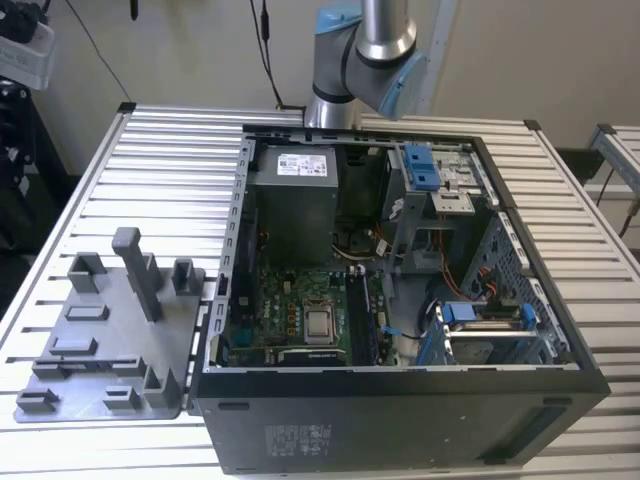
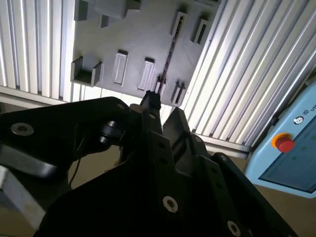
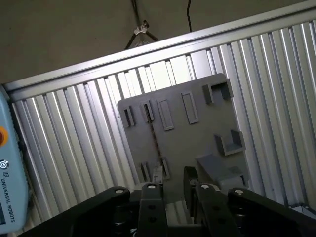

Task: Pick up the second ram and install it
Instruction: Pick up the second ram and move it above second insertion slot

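Note:
The second ram (image 3: 154,138) is a thin dark stick standing on its edge across the grey tray (image 3: 182,143), held in the tray's small slots. The second wrist view shows the ram (image 2: 169,54) on that tray (image 2: 123,34) too. My gripper (image 3: 170,183) hangs high above the tray, open, with nothing between its fingers. Its tips (image 2: 163,111) line up with the near end of the stick. In the exterior view the tray (image 1: 100,350) lies at the left, beside the open computer case (image 1: 400,400).
Inside the case lie the green motherboard (image 1: 290,310), the silver processor chip (image 1: 320,322) and dark slots to its right. Drive cages with blue clips fill the case's right side. A light-blue pendant (image 2: 291,153) with a red button sits off the ribbed table (image 1: 170,170).

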